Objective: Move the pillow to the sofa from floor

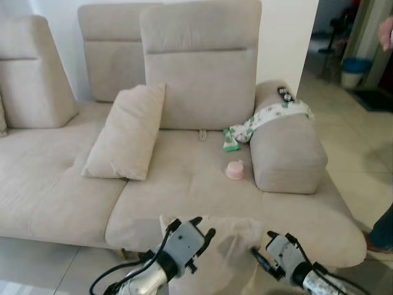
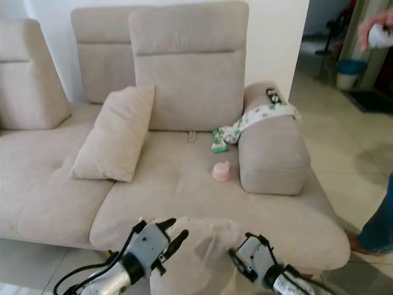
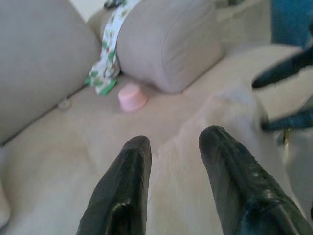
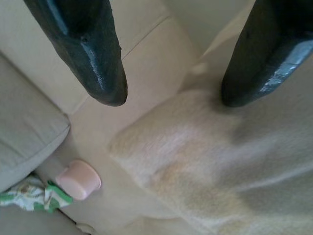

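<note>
Pillow (image 1: 227, 252) sits between both tools at the sofa's (image 1: 55, 184) front edge, at 6 o'clock in the head view, upper part resting on the seat. Left tool (image 1: 202, 227) at the pillow's 9 o'clock side, fingers (image 3: 124, 186) apart, tips just clear of the fabric. Right tool (image 1: 261, 243) at its 3 o'clock side, fingers (image 4: 93, 54) apart, over the pillow. Pink cup (image 1: 235, 169) at 12 o'clock from the pillow, near the armrest (image 1: 285, 153). Patterned cloth (image 1: 270, 117) draped over the armrest. Second cushion (image 1: 126, 132) leans on the backrest at 10 o'clock. A person's leg (image 1: 384, 230) stands at 3 o'clock.
</note>
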Motion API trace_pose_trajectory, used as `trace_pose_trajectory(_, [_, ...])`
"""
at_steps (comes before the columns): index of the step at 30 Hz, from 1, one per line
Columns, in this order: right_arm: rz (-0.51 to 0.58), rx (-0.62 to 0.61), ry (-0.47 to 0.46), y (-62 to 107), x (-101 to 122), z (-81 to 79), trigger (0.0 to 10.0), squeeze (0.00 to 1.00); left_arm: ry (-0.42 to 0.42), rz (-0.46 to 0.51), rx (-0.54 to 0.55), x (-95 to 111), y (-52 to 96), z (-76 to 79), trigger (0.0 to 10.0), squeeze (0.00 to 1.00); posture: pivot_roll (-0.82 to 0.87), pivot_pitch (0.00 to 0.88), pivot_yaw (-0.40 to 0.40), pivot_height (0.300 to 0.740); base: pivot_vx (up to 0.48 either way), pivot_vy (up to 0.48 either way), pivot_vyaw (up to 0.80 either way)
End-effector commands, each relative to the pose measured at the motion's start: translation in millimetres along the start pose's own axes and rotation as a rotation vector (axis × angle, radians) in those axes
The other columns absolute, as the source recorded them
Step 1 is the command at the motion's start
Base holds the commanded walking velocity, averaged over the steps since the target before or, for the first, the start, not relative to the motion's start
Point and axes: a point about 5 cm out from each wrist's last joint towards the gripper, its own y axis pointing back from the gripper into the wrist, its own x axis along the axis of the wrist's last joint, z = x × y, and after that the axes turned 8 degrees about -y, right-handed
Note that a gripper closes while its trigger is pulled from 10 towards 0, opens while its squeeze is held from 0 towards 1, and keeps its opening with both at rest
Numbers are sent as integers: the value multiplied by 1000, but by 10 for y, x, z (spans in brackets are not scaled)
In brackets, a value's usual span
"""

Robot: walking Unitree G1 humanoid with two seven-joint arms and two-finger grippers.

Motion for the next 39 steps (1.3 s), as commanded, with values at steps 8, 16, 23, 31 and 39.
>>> trace_pose_trajectory(8, [23, 76, 70, -194, 110, -43, 10000, 0, -37, -44, 25, 7, 83, -34, 10000, 0, 196, 162, 101, 541, 0, 0, 0])
trace_pose_trajectory(16, [47, 72, 99, -317, 204, -57, 0, 0, -43, -59, 34, 28, 112, -49, 10000, 0, 205, 154, 90, 541, 0, 0, 0])
trace_pose_trajectory(23, [61, 71, 102, -294, 171, -101, 0, 0, -41, -61, 32, 40, 76, -40, 10000, 0, 181, 140, 83, 541, 0, 0, 0])
trace_pose_trajectory(31, [80, 134, 188, -54, -12, -354, 0, 0, -86, -87, -66, -55, -8, -57, 10000, 0, 134, 114, 76, 541, 0, 0, 0])
trace_pose_trajectory(39, [62, 267, 350, 228, -152, -454, 0, 0, -228, -130, -156, -179, -94, -232, 10000, 0, 75, 87, 74, 541, 0, 0, 0])
